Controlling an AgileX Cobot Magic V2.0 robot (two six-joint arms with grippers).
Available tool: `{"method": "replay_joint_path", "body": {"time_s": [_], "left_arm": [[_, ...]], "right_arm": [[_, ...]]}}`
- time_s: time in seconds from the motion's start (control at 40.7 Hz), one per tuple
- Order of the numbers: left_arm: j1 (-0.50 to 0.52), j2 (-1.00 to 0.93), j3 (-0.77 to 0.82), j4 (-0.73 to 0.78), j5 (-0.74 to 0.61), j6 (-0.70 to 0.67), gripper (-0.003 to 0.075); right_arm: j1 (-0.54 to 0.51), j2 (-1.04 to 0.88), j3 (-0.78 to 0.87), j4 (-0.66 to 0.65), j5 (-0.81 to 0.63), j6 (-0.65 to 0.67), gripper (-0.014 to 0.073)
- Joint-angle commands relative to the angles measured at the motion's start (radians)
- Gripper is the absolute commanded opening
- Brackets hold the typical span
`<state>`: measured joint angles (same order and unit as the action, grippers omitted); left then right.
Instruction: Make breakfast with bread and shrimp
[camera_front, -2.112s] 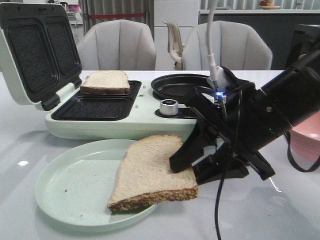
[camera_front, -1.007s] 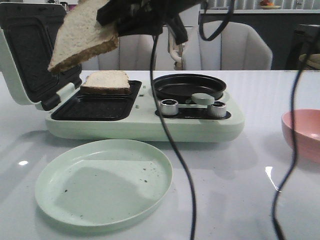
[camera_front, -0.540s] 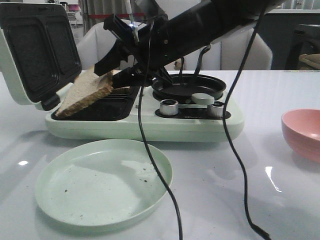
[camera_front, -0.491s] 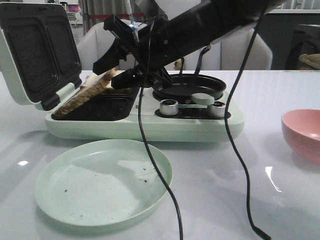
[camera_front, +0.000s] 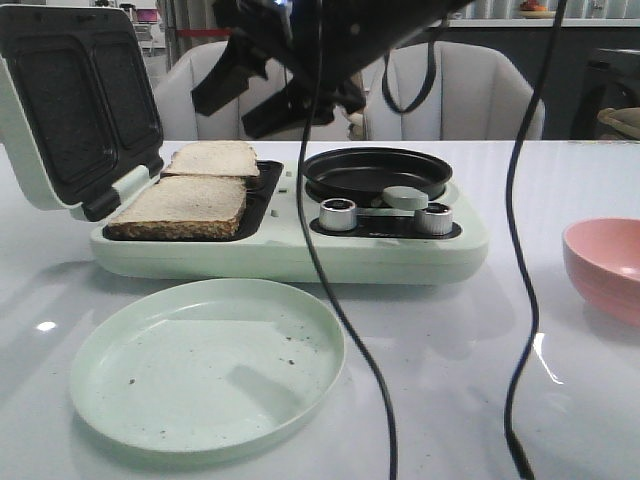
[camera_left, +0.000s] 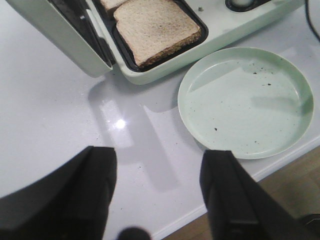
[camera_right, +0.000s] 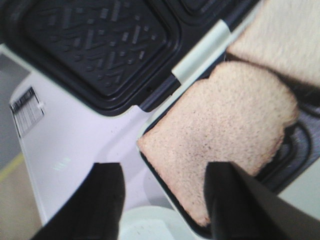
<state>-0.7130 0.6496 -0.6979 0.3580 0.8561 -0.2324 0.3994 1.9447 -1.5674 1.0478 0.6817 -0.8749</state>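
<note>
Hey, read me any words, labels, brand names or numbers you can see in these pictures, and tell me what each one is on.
No text can be read in any view.
White sticker with dark print on the white table's edge: a label of some kind, too blurred to read.
Two silver knobs on the sandwich maker: no markings can be made out.
Round pale green plate, pink bowl and the two bread slices: no writing.

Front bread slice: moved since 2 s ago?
Yes. The front bread slice went from the green plate up and back into the sandwich maker's near tray, flat beside the rear slice. The right gripper hangs open above.
</note>
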Motion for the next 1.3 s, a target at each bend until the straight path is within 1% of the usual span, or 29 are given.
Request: {"method": "replay_joint_path", "body": {"time_s": [0.0,0.098,0.172,0.246,0.344,0.393,0.442,0.516,0.761,0.958,1.08,1.154,1.203,1.277], "left_arm": [[-0.009,-0.002,-0.03,0.038,-0.06,-0.002,0.0434],[-0.009,-0.002,-0.03,0.05,-0.051,-0.002,0.0434],[-0.009,-0.002,-0.03,0.059,-0.047,-0.002,0.0434],[-0.009,-0.002,-0.03,0.073,-0.047,-0.002,0.0434],[-0.009,-0.002,-0.03,0.088,-0.047,-0.002,0.0434],[-0.009,-0.002,-0.03,0.088,-0.047,-0.002,0.0434],[-0.009,-0.002,-0.03,0.088,-0.047,-0.002,0.0434],[-0.009,-0.002,-0.03,0.088,-0.047,-0.002,0.0434],[-0.009,-0.002,-0.03,0.088,-0.047,-0.002,0.0434],[-0.009,-0.002,-0.03,0.084,-0.047,-0.004,0.0434],[-0.009,-0.002,-0.03,0.061,-0.054,-0.004,0.0434],[-0.009,0.002,-0.034,0.051,-0.055,-0.004,0.0434],[-0.009,0.01,-0.043,0.051,-0.045,-0.004,0.0434],[-0.009,0.035,-0.08,0.051,0.02,-0.004,0.0434]], "right_arm": [[-0.003,-0.155,-0.036,-0.123,0.01,0.047,0.0409],[-0.003,-0.251,-0.036,-0.304,0.034,0.164,0.041],[-0.003,-0.329,-0.036,-0.466,0.071,0.288,0.041],[-0.003,-0.403,-0.036,-0.645,0.129,0.44,0.041],[-0.003,-0.492,-0.032,-0.869,0.238,0.689,0.041],[-0.003,-0.53,-0.013,-0.945,0.283,0.769,0.041],[-0.003,-0.571,0.024,-0.992,0.302,0.801,0.041],[-0.003,-0.641,0.109,-1.02,0.281,0.804,0.041],[-0.003,-0.867,0.422,-1.027,0.161,0.809,0.041],[-0.003,-1.005,0.623,-1.027,0.139,0.823,0.041],[-0.003,-1.066,0.708,-1.027,0.105,0.841,0.041],[-0.003,-1.088,0.732,-1.027,0.082,0.841,0.041],[-0.003,-1.093,0.731,-1.027,0.084,0.841,0.041],[-0.003,-1.093,0.731,-1.027,0.087,0.841,0.041]]}}
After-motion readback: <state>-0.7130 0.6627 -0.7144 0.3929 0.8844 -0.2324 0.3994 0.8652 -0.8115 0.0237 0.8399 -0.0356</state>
